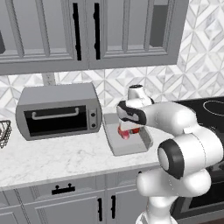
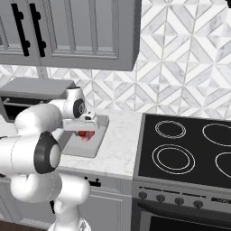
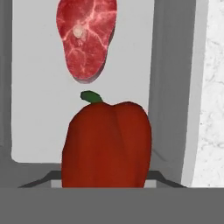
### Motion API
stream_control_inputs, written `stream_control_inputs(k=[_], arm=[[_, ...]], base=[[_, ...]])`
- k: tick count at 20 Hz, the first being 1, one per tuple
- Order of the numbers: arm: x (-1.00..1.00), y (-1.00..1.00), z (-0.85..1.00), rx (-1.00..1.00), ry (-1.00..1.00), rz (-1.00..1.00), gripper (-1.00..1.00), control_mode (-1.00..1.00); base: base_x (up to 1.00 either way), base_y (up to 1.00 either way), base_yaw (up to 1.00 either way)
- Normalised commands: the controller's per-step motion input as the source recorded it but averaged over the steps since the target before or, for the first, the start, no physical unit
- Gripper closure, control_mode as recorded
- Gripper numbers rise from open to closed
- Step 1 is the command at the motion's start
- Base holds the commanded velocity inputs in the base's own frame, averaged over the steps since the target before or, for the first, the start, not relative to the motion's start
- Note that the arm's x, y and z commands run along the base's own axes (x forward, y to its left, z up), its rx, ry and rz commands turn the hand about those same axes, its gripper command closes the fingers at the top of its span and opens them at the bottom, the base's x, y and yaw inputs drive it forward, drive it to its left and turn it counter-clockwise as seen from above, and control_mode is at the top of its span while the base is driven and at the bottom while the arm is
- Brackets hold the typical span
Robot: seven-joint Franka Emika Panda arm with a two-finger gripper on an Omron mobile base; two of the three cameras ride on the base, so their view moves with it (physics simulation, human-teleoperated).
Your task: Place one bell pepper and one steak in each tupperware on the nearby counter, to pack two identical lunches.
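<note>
counter (image 1: pixel 57 157): one pepper (image 3: pixel 107 144), one steak (image 3: pixel 86 39)

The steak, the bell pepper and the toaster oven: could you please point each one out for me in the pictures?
steak (image 3: pixel 86 39), hand view, middle of the marbled red meat.
bell pepper (image 3: pixel 107 146), hand view, centre of its red body.
toaster oven (image 1: pixel 59 119), left base view, dark glass door.

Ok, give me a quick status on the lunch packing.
Gripper over the tupperware, closed on the red bell pepper. Steak already in the box. Nothing in the way.
</note>
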Motion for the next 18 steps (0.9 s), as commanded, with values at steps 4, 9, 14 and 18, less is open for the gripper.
stream_control_inputs(k=[4,9,14,18], arm=[[0.34,0.0,-0.47,0.0,0.11,0.0,1.0,-1.0],[0.37,0.0,-0.39,0.0,0.13,0.0,1.0,-1.0],[0.36,0.0,-0.26,0.0,0.08,0.0,1.0,-1.0],[0.01,0.0,-0.08,0.0,0.03,0.0,1.0,-1.0]], base=[[0.0,0.0,0.0],[0.0,0.0,0.0],[0.0,0.0,0.0],[0.0,0.0,0.0]])
